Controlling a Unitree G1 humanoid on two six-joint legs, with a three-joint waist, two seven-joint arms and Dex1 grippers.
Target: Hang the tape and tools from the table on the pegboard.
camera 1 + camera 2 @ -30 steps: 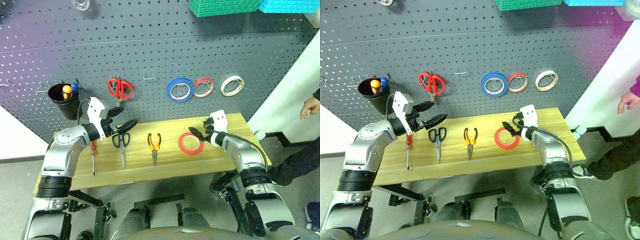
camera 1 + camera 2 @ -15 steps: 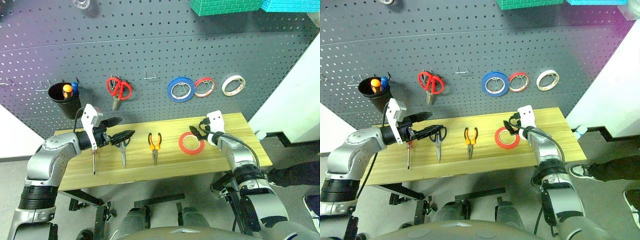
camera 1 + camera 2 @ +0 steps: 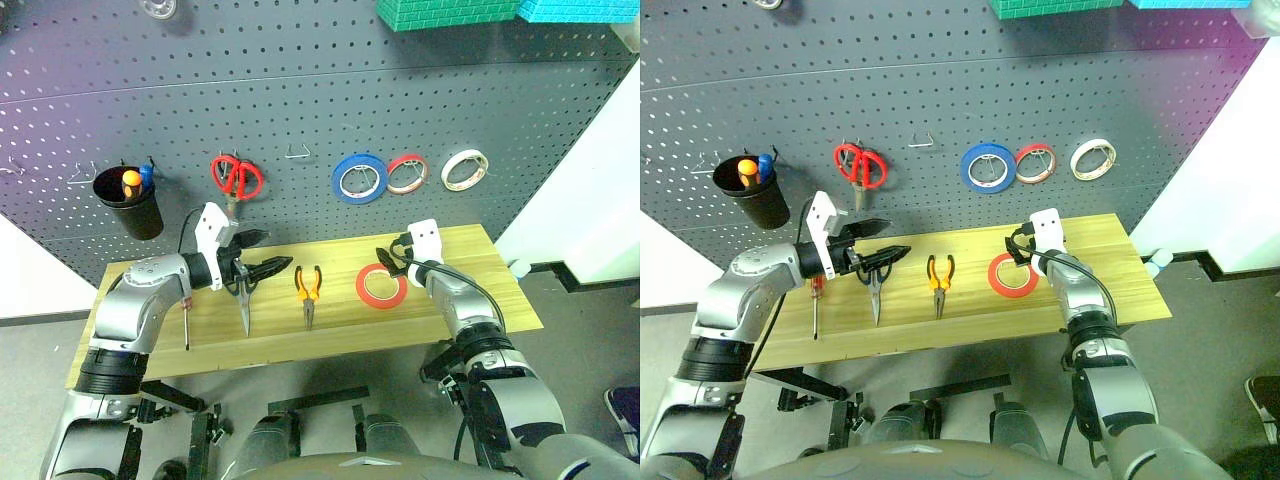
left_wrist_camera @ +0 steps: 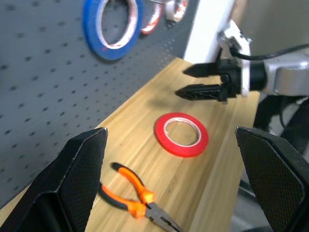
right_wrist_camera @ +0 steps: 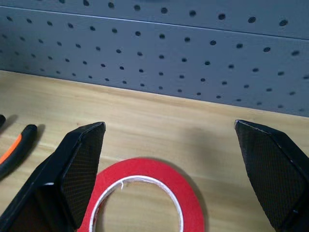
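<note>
While the large dark grey perforated pegboard (image 3: 300, 90) stood behind, the long pale-yellow wooden surface (image 3: 462, 260) carried the loose items. Hung on the board were a blue tape roll (image 3: 360, 179), a small red tape roll (image 3: 407, 173), a white tape roll (image 3: 465, 170), red-handled scissors (image 3: 237, 178) and a black cup (image 3: 128, 203). On the surface, from the robot's left: a small red-handled screwdriver (image 3: 186, 313); scissors with dark blue-black handles (image 3: 244, 300); yellow-orange-handled needle-nose pliers (image 3: 308, 291); a wide flat orange-red tape roll (image 3: 381, 286), lying flat. The left gripper (image 3: 262, 255) hovered over the dark scissors' handles, jaws wide, holding nothing. The right gripper (image 3: 388, 262) hung just above the orange-red roll's far edge, jaws wide and empty.
</note>
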